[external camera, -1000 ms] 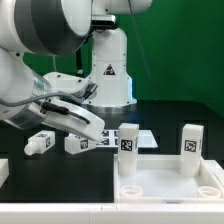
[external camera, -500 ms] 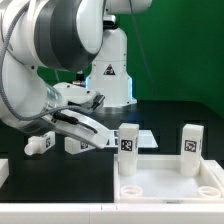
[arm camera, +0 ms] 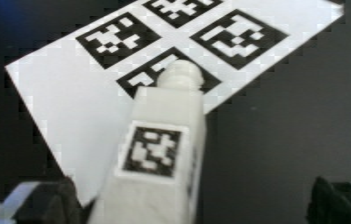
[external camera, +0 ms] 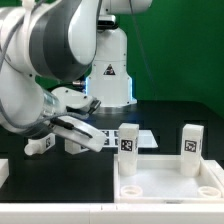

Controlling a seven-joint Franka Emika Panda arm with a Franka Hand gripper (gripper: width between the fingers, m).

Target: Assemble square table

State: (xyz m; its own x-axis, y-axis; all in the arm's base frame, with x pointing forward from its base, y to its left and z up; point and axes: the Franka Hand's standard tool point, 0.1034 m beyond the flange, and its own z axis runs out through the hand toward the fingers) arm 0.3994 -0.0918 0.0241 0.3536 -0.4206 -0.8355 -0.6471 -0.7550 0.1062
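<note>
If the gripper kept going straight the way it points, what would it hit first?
Probably the leg lying between its open fingers; depth is hard to judge.

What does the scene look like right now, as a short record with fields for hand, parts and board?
Hand: open, fingers either side of the lying leg, not touching it
Lying leg: short chunky white plastic leg, black-and-white tag on top
Slab: flat square white plastic slab
Upright legs: two white tagged legs standing at the slab's rear corners
Marker board: thin flat white board with tags, beyond the lying leg
</note>
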